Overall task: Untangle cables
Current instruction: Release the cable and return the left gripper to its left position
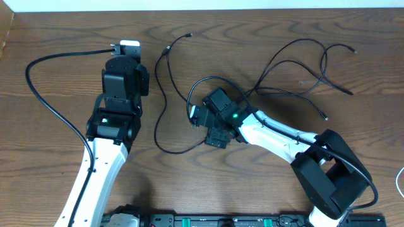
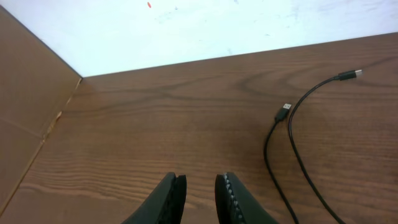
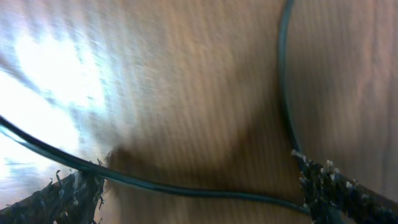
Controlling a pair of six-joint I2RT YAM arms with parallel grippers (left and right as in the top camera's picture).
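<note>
Near table point(image 1: 284, 25) centre, the right gripper point(image 1: 203, 128) sits low, spread wide. It straddles one black cable point(image 3: 186, 190) that runs between its fingers point(image 3: 339, 193), not pinched yet. A 2nd strand point(image 3: 285, 93) passes just beside one finger.

To do this well, imo:
- Close on the single strand only and check the 2nd isn't caught.
- Lift slow and draw it toward bare wood, away from the crossed loops point(image 1: 297, 63) on the right half of the table.

The left gripper point(image 2: 200, 196) is near the far edge, well apart from the tangle. It's nearly pressed together w/ a slim gap and holds nothing. It prob. needs to open and pin a neighbouring cord so nothing drags.

Counts:
- 2 arms, 2 grippers.
- 5 plug ends point(image 1: 350, 93) in the overhead view, so at least 3 black cords. Can't tell the exact no. where they cross by the right gripper.
- 1 white cable point(image 1: 399, 180), just showing at the right edge.
</note>
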